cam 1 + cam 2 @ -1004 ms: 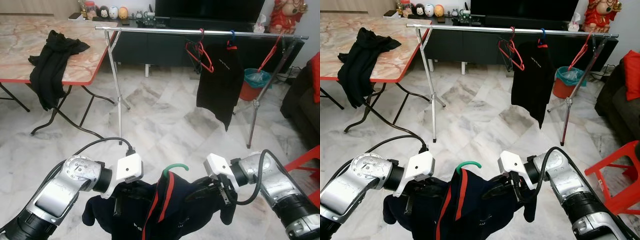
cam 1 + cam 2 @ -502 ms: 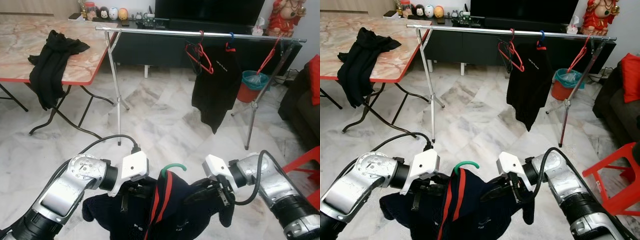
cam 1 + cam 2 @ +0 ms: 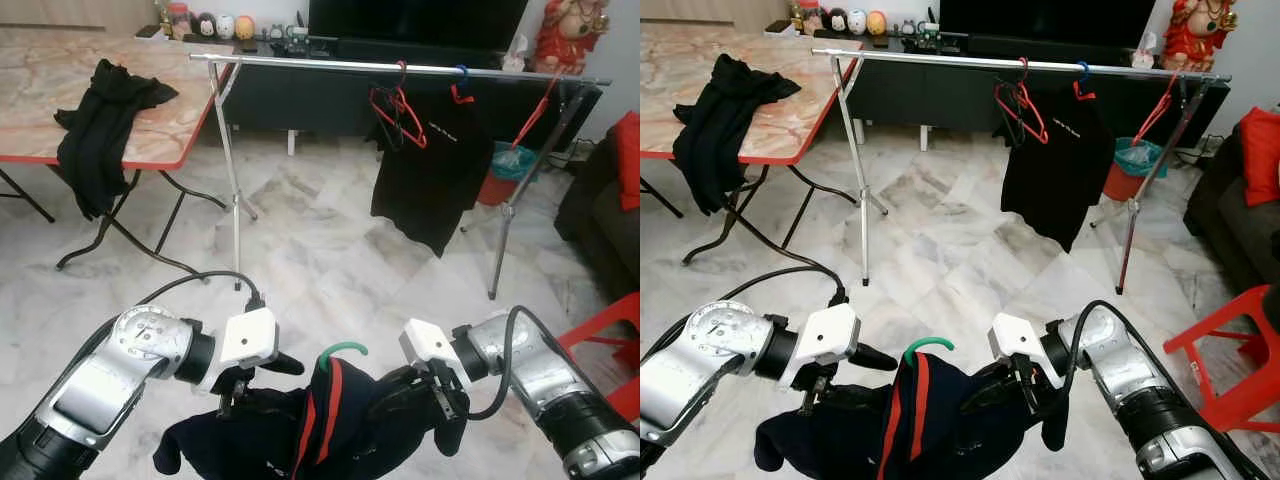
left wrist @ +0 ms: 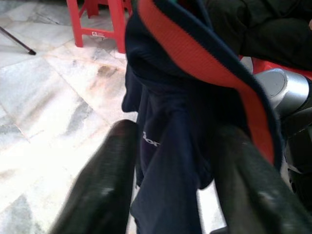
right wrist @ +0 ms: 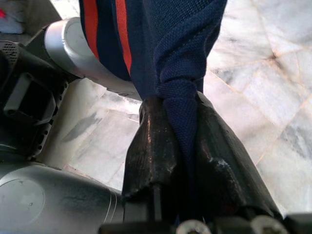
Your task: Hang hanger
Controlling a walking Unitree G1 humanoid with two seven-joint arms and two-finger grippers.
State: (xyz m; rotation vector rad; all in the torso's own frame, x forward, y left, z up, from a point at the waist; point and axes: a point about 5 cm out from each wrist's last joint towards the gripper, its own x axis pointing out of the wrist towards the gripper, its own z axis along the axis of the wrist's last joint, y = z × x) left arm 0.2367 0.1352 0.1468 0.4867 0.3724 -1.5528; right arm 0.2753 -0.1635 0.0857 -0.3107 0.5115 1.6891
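Steel is stretching across the upper part of the left eye view: the clothes rail (image 3: 300, 63) is running from upper left to upper right on its splayed legs, its long axis lying crosswise to the robot and well apart from both arms. A black shirt (image 3: 430, 175) is hanging right of centre on that rail, with a bunch of red hangers (image 3: 400, 108) just beside it, while the left stretch of the bar is standing bare. At the upper left a marble-topped table (image 3: 40, 100) is carrying a dark garment (image 3: 95, 130) draped over its edge.

Low in the frame, the navy garment (image 3: 330, 430) with its red stripe is hanging between the two arms, and the green hook (image 3: 340, 350) of its hanger is poking up from the collar, pointing toward the rail. The right gripper (image 5: 178, 141) is pinching a fold of the navy cloth tight between its fingers. The left gripper (image 4: 170, 170) is standing spread, its fingers (image 4: 105, 180) flanking the cloth without clamping it.

Judging from this, the coming move is turning on height and reach: the hook is sitting far below and short of the bar, so the garment is needing to be raised and carried forward, hook across the rail. Both arms are sitting about equally near.
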